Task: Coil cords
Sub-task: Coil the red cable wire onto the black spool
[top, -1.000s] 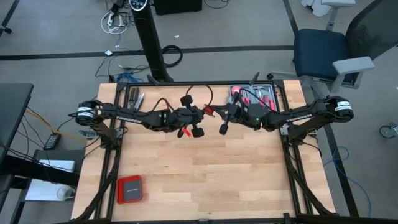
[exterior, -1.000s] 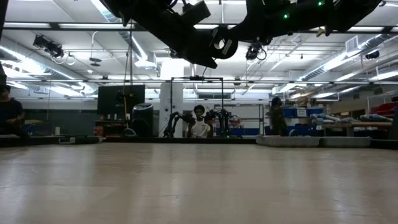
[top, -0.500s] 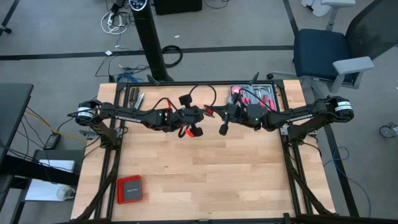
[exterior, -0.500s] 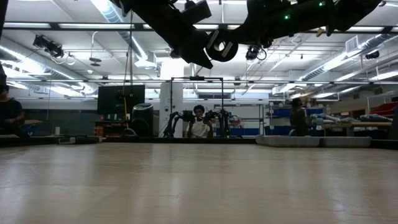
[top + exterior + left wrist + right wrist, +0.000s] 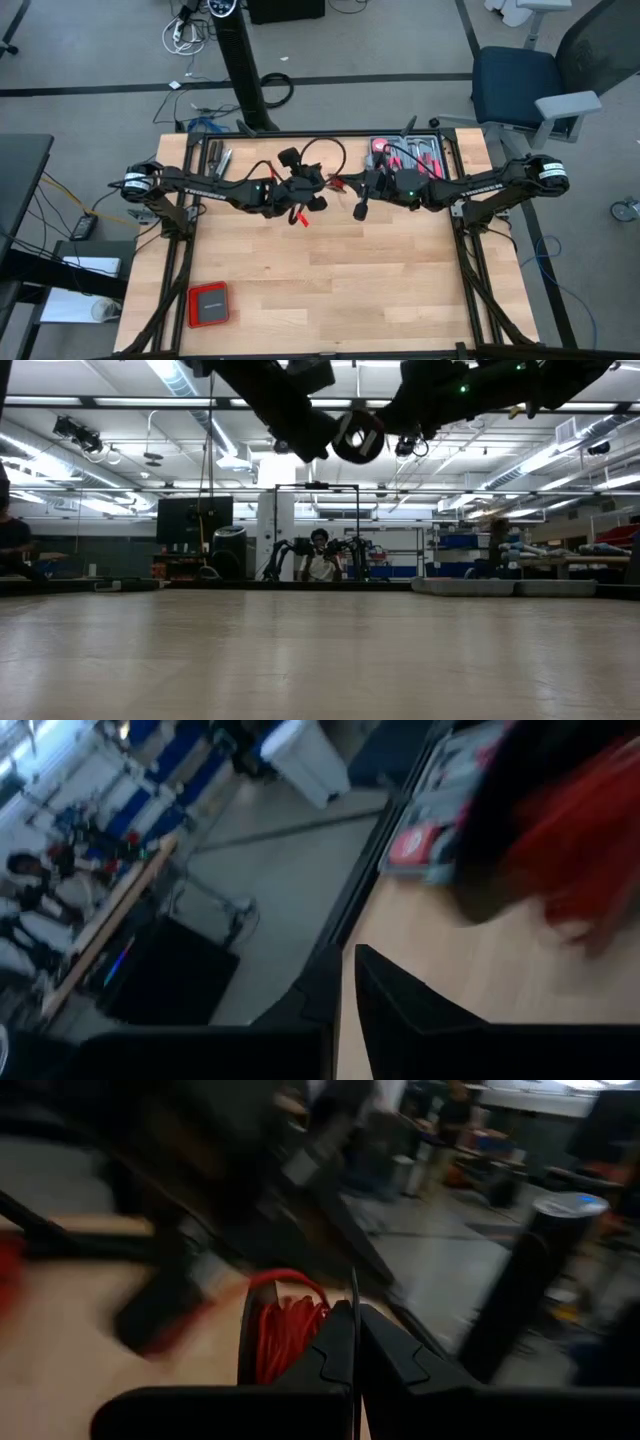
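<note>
Above the desk's (image 5: 330,270) far half, the red cord (image 5: 299,214) hangs bunched in the closed right claw; the left claw (image 5: 297,196), whose grip cannot be told, is just beside it, toward the left.

Bright overhead lighting; both wrist views motion-blurred.
</note>
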`<control>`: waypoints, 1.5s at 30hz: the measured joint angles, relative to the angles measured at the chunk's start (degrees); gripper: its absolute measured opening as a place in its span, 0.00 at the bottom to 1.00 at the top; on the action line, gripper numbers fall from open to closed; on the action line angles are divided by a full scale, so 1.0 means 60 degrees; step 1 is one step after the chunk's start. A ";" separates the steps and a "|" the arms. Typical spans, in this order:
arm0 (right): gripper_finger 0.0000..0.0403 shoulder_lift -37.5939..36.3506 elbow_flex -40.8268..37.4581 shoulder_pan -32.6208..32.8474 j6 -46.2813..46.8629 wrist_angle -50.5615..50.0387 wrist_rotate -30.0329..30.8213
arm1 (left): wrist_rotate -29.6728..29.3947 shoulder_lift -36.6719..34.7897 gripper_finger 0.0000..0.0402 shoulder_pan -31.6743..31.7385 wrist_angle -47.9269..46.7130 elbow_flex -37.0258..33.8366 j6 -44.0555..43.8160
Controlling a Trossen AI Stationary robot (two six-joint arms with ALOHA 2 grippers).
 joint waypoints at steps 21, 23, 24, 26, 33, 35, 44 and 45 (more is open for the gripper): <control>0.00 0.0040 -0.0069 -0.0003 -0.0276 -0.0115 0.0123 | -0.0437 -0.0050 0.09 -0.0795 0.0327 0.0015 0.0849; 0.00 0.0040 -0.0311 -0.0004 -0.0279 0.0180 -0.0119 | -0.0166 -0.0206 0.09 -0.0806 0.0086 0.0015 0.0630; 0.00 0.0040 -0.0485 -0.0030 -0.0283 0.0417 -0.0197 | 0.0128 -0.0323 0.09 -0.0808 -0.0092 0.0015 0.0412; 0.00 0.0040 -0.0840 -0.0157 -0.0337 0.0840 -0.0664 | 0.0876 -0.0596 0.09 -0.0796 -0.0426 0.0015 -0.0057; 0.00 0.0047 -0.1554 -0.0795 -0.0163 0.1254 -0.2040 | 0.3632 -0.1093 0.09 -0.0421 0.0212 -0.0658 -0.0413; 0.00 0.0047 -0.1572 -0.0938 -0.0046 0.1268 -0.2371 | 0.4396 -0.1093 0.09 -0.0289 0.0771 -0.0973 -0.0532; 0.00 0.0047 -0.1582 -0.1313 -0.0006 0.0780 -0.3875 | 0.6709 -0.1326 0.09 0.0704 0.3778 -0.2851 -0.1336; 0.00 0.0047 -0.1585 -0.1368 0.0031 0.0758 -0.4007 | 0.6959 -0.1352 0.09 0.0845 0.4139 -0.3056 -0.1445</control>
